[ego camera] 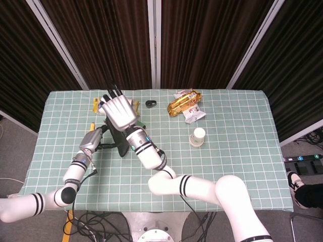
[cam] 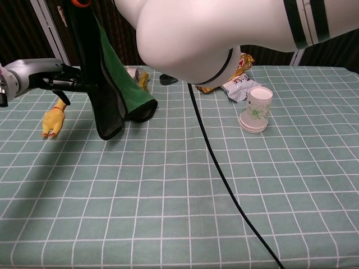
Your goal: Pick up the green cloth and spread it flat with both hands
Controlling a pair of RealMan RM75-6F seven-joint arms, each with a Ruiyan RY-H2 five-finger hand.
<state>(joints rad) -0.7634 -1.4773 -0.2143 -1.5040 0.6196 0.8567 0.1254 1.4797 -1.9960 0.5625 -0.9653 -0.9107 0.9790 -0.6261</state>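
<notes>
Green cloth [cam: 112, 78] hangs in a long vertical bunch, not spread. Dark, almost black outer face, brighter green on the inner fold toward the right. Lower end is folded over and rests on the tabletop [cam: 224, 196] at the left-centre of the chest view; top runs out of frame. In the head view the cloth [ego camera: 121, 141] shows only as a dark strip below the right hand.

Right hand [ego camera: 119, 112] is raised above the tabletop, back of hand to the head camera, fingers pointing away toward the curtain. It holds the cloth's upper end; the cloth drops straight from under it. Grip itself is hidden by the hand.

Left hand [ego camera: 92, 140] sits just left of the hanging cloth, dark fingers [cam: 73, 85] reaching into its left edge, touching it. They have not closed on the fabric.

Containers: paper cup [cam: 257, 109] with a floral print stands upside down on the tabletop, right of centre, well apart from the cloth. Contents not visible.

Other: yellow rubber chicken toy [cam: 53, 121] lies left of the cloth. Gold snack packet [ego camera: 183, 102] and a white wrapper [cam: 240, 87] at the far side, small black ring [ego camera: 150, 104] beside them. Black cable [cam: 224, 179] trails across the checked cover.
</notes>
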